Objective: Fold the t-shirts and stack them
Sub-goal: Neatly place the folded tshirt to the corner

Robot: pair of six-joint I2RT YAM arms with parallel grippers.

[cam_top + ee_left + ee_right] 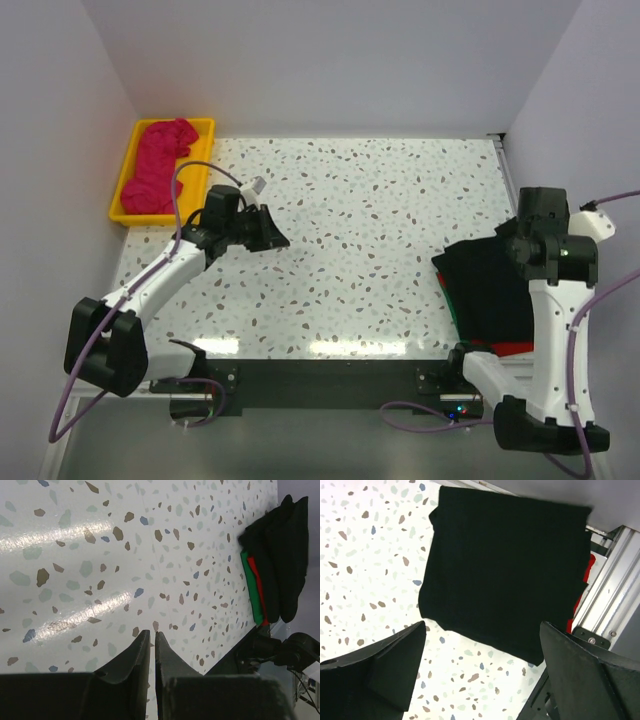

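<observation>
The folded stack [490, 295] lies at the right near edge of the tabletop [370, 200], with a black shirt [505, 570] on top and red and green layers beneath. One pink shirt [158, 165] lies crumpled in the yellow tray [206, 124] at the far left, not yet folded or stacked. The right fingers [395, 655] stand wide open above the black shirt, clear of it. The left fingers [141, 652] are almost closed and empty over bare tabletop, nearer the tray.

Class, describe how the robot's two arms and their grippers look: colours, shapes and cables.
The left arm and the right arm both have smooth white links joined by bulky black joint housings. A thin purple cable trails along each. The left gripper and the right gripper have matte black, wedge-shaped fingers.
</observation>
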